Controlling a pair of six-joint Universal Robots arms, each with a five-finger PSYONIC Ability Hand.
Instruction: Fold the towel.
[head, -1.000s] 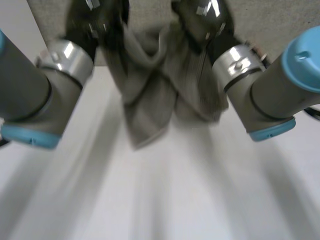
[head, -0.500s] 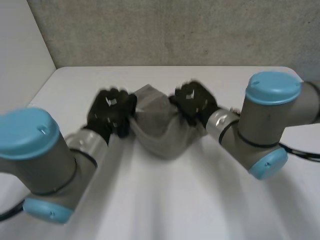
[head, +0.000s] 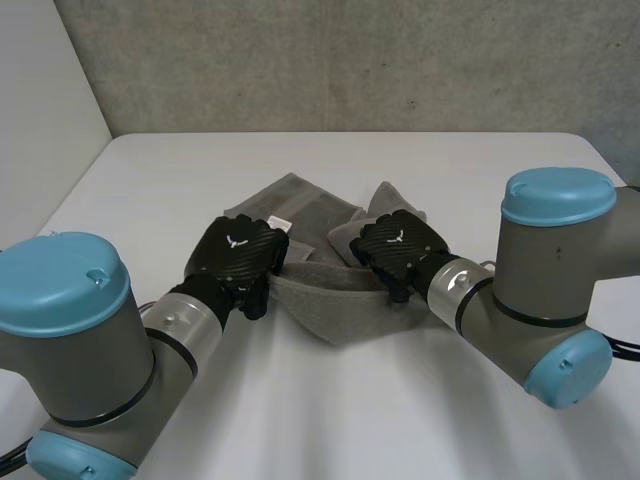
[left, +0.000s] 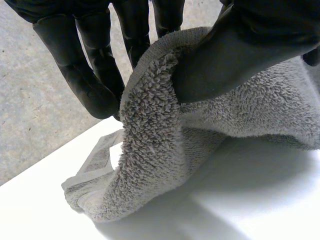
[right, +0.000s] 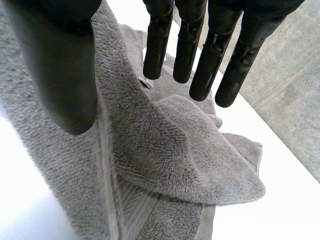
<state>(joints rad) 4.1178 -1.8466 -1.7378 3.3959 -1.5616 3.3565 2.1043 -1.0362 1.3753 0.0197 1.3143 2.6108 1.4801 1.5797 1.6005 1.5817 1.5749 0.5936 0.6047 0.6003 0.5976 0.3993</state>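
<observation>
On the white worktop (head: 480, 180), a grey terry-cloth towel (head: 325, 305) lies crumpled at the middle, sagging between both hands. It looks soft, light and limp, so it is probably best held at its corners. The left hand (head: 235, 255) pinches the towel's near edge between thumb and fingers. The right hand (head: 395, 245) pinches it likewise.

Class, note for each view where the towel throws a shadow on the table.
Head view: a faint shadow on the table under the towel; left wrist view: a darker one beneath the raised fold; right wrist view: hardly any.
</observation>
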